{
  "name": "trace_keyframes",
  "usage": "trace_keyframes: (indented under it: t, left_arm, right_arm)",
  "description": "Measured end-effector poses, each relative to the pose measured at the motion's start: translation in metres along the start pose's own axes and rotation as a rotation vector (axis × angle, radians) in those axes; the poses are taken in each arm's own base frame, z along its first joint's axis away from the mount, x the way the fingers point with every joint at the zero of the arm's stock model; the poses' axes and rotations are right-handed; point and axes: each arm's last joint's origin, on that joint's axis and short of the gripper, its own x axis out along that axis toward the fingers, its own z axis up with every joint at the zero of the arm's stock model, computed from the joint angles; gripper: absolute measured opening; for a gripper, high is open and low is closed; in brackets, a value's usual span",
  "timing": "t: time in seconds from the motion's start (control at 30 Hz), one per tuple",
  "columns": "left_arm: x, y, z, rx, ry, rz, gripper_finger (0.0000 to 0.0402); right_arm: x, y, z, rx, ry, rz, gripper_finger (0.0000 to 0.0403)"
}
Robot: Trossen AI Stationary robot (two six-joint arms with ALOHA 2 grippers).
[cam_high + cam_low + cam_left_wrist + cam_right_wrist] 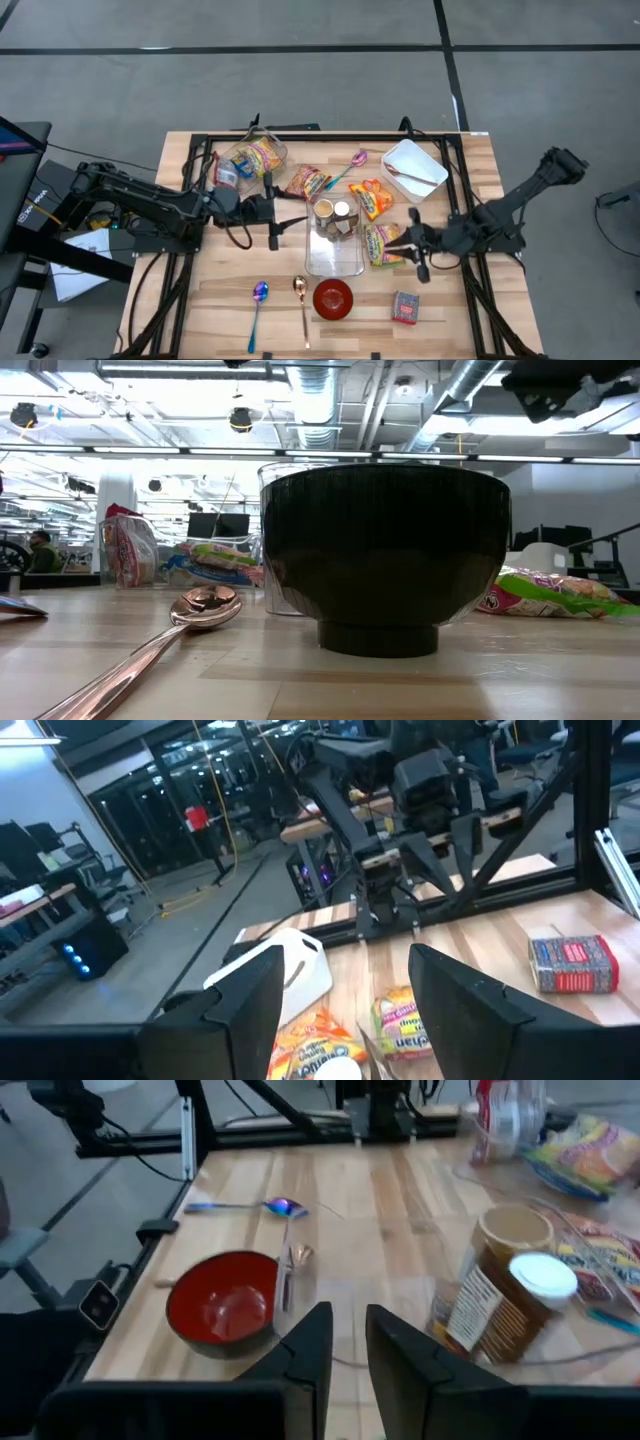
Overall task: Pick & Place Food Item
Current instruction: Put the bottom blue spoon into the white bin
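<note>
Food packets lie flat around a clear tub holding two jars. They are a green-yellow noodle packet, an orange snack packet and a red-yellow packet. My left gripper hovers level just left of the tub, open, with nothing between its fingers. My right gripper hangs above the table just right of the noodle packet, pointing toward the tub and slightly down, slightly open and empty.
A white container with a spoon stands at the far right and a pink spoon lies beside it. Near the front edge are a red bowl, two spoons and a small red-grey box.
</note>
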Motion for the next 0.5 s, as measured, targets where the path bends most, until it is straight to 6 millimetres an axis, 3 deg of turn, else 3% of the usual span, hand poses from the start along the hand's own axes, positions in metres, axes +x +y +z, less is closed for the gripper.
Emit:
trace_keyframes:
  t: [0.17, 0.5]
  left_arm:
    - [0.0, 0.0, 0.001, 0.045, -0.015, -0.016, 0.0209]
    - [0.0, 0.0, 0.001, 0.064, -0.027, -0.047, 0.0209]
  right_arm:
    - [0.008, 0.006, -0.002, -0.007, 0.002, 0.003, 0.0077]
    - [0.001, 0.021, 0.006, 0.054, -0.033, 0.053, 0.0171]
